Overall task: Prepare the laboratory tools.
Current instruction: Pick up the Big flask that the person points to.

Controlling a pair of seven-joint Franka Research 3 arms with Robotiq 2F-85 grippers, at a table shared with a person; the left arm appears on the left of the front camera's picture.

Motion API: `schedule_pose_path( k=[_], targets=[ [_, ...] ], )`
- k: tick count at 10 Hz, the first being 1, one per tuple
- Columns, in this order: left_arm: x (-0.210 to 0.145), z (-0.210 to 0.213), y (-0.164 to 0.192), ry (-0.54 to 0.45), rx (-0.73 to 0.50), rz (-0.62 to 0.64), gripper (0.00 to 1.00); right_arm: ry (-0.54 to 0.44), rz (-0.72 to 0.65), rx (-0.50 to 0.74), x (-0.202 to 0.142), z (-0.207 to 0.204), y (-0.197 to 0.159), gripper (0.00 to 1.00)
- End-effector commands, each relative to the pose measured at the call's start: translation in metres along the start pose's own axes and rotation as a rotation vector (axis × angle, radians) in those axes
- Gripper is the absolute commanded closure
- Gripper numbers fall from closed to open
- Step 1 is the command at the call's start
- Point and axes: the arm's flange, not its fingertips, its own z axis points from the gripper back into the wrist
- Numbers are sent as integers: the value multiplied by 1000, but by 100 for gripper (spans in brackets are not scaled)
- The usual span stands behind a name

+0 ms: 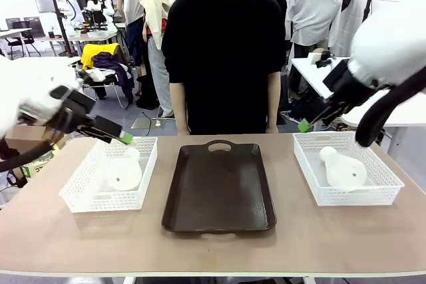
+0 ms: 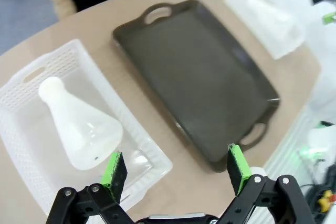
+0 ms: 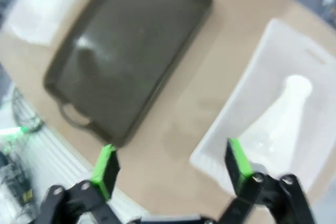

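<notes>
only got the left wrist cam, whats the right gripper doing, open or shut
Observer: The right gripper is open, with nothing between its pads.
Operator: where is it over the table
Observer: In the front view it hangs above the far left corner of the right basket, not touching the right flask lying inside.
Operator: is anyone reaching in
Observer: No. The person stands at the far edge behind the tray, arms down, no hand over the table.
</notes>
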Motion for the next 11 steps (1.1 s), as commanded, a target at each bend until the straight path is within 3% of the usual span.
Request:
schedule_pose_path(
  k=[1,3,5,7,11],
  targets=[
    [10,-3,46,-16,-157,115,0,74,-55,250,7,3,-60,0],
    [11,11,74,-75,-404,235,0,58,-102,432,-9,10,-98,0],
    [2,12,103,-88,-461,343,0,28,-192,612,-23,5,-135,0],
    [-7,-1,123,-107,-630,411,0,-18,-256,748,-27,-5,-163,0],
    [-28,-30,133,-92,-781,446,0,-73,-411,885,-26,-29,-203,0]
  ],
)
